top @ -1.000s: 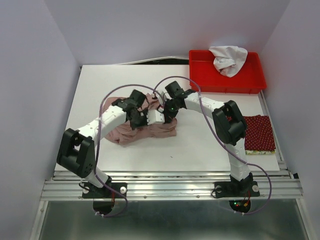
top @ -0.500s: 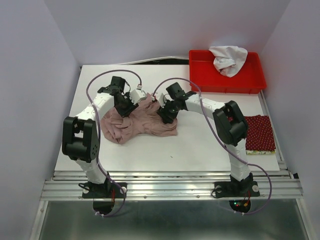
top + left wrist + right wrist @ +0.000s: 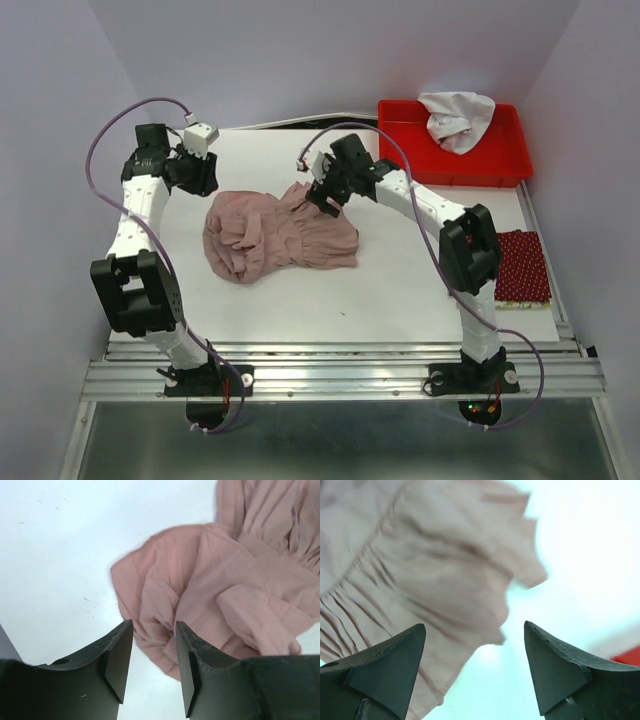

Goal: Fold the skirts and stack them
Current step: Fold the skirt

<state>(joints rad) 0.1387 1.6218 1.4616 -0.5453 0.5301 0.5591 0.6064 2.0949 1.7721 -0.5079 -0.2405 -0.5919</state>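
Observation:
A dusty-pink pleated skirt (image 3: pixel 280 235) lies crumpled in the middle of the white table (image 3: pixel 400 290). My left gripper (image 3: pixel 203 178) hovers off the skirt's far-left side, open, with nothing between its fingers. In the left wrist view the pink skirt (image 3: pixel 225 580) lies beyond the left gripper (image 3: pixel 152 652). My right gripper (image 3: pixel 318 192) is over the skirt's far edge, open wide and empty. The right wrist view shows the pleated cloth (image 3: pixel 420 570) under and beyond the right gripper (image 3: pixel 475 652). A dark red dotted skirt (image 3: pixel 518 262) lies folded at the right edge, with a yellow-green edge (image 3: pixel 520 304) under it.
A red tray (image 3: pixel 500 168) stands at the back right with a white cloth (image 3: pixel 456 118) in it. Its red corner (image 3: pixel 631 656) shows in the right wrist view. Purple cables loop above both arms. Walls close in the table on three sides.
The left gripper opened, let go of the pink skirt and swung back to the far left. The right gripper opened wider and drew back. The skirt now lies looser on the table.

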